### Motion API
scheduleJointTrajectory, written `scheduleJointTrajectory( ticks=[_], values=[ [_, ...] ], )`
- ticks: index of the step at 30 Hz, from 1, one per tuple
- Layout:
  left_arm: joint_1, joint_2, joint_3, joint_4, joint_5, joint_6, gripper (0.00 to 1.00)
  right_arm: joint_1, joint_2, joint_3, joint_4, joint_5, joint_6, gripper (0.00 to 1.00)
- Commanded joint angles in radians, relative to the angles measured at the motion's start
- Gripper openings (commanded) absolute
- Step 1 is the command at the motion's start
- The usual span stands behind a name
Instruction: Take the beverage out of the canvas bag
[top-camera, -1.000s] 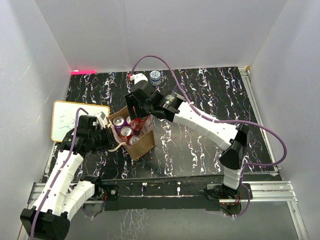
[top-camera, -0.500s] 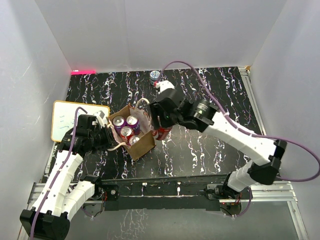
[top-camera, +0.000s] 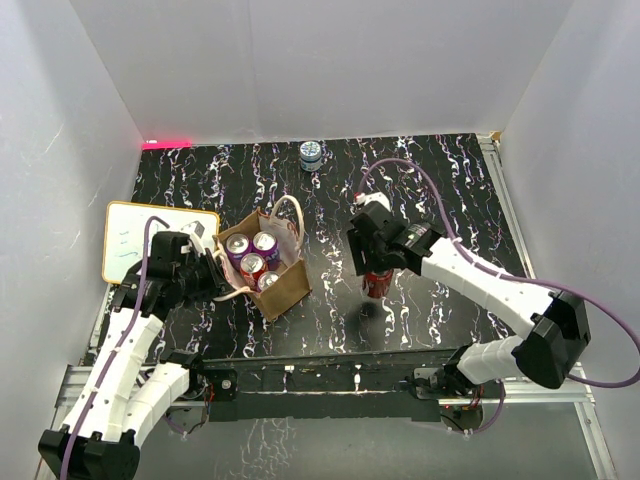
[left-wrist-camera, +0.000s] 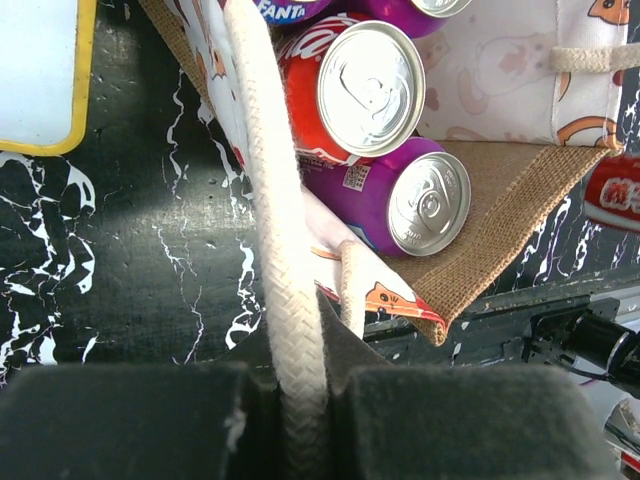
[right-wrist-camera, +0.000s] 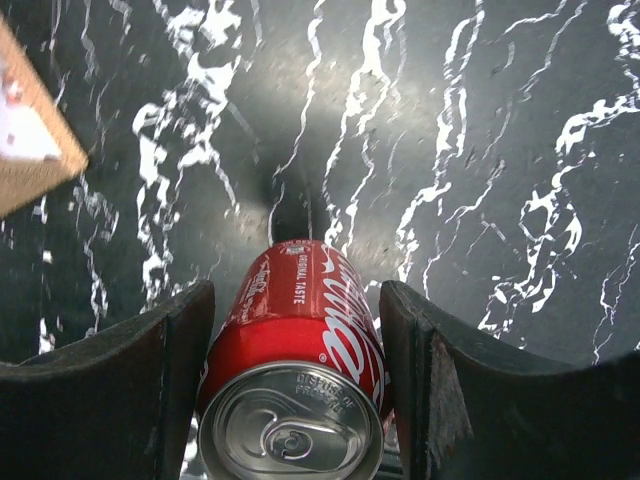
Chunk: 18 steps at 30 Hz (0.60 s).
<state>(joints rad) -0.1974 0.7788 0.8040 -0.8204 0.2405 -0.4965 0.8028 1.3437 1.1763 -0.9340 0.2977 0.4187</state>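
Since half a second ago the right arm has swung away from the bag, carrying a red can with it to the right, and the can is now well clear of the bag.

From above: the right gripper (top-camera: 375, 268) clamps the red can (top-camera: 378, 284) upright over the black marbled table (top-camera: 440, 180) - whether its base touches the surface cannot be told. The canvas bag (top-camera: 288, 288) stands open, left of the can, with four cans (top-camera: 252, 264) showing inside. The left gripper (top-camera: 220, 279) sits at the bag's left side, on a rope handle (top-camera: 236, 295). A white board (top-camera: 150, 235) lies further left, and a small jar (top-camera: 311, 154) stands at the far edge of the table.

Left wrist view: the two dark fingers (left-wrist-camera: 120, 420) are pressed together on the cream rope handle (left-wrist-camera: 285, 250), which runs up between them. Beyond it the bag's printed lining holds a red can top (left-wrist-camera: 370, 88) and a purple can (left-wrist-camera: 425, 200). The yellow-edged board (left-wrist-camera: 35, 80) is at upper left.

Right wrist view: the fingers (right-wrist-camera: 150, 385) pinch the red can (right-wrist-camera: 300, 340) from both sides, its silver top facing the camera. One corner of the bag (right-wrist-camera: 30, 150) shows at left - apart from the can.
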Motion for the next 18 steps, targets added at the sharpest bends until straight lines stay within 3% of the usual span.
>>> scheduleJointTrajectory(
  ticks=[1, 9, 15, 18],
  values=[
    [0.006, -0.027, 0.019, -0.035, -0.021, -0.015, 0.0, -0.087, -0.071, -0.034, 0.287, 0.032, -0.016, 0.08],
    [0.005, -0.038, 0.042, -0.028, -0.03, -0.005, 0.0, -0.214, -0.02, -0.051, 0.428, -0.043, 0.038, 0.08],
    [0.006, -0.038, 0.079, -0.002, -0.088, 0.043, 0.0, -0.273, 0.113, 0.012, 0.43, -0.05, -0.012, 0.08],
    [0.006, -0.029, 0.061, 0.019, -0.046, 0.048, 0.0, -0.315, 0.163, 0.04, 0.429, -0.054, -0.039, 0.08]
  ],
)
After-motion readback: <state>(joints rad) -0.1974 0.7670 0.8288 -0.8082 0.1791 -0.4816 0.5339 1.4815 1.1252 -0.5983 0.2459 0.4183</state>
